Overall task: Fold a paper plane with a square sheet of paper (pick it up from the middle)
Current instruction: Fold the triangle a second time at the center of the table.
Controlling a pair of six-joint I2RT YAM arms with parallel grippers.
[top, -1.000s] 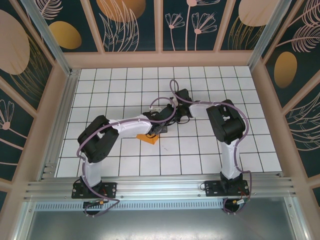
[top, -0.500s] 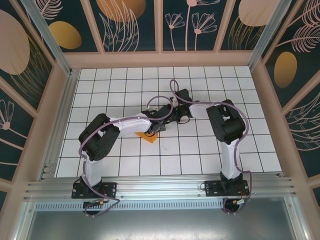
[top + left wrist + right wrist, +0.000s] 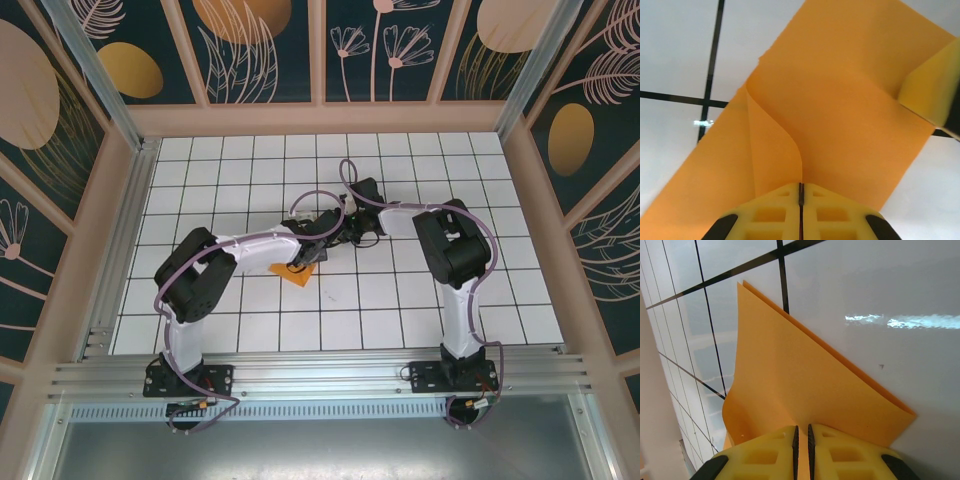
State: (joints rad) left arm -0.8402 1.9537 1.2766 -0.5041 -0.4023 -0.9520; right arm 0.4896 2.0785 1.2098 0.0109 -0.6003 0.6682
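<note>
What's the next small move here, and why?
Probably ease both claws down to flatten the curl against the table. The left claw and right claw are each shut on the orange paper; it lies doubled at the right claw but bows in a loose, uncreased curve at the left.

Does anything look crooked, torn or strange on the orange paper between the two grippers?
The thin orange paper sheet is not flat: in the left wrist view a curved buckle rises from the left gripper, shut on it. The right gripper pinches two layers with slightly offset edges. No tear shows.
</note>
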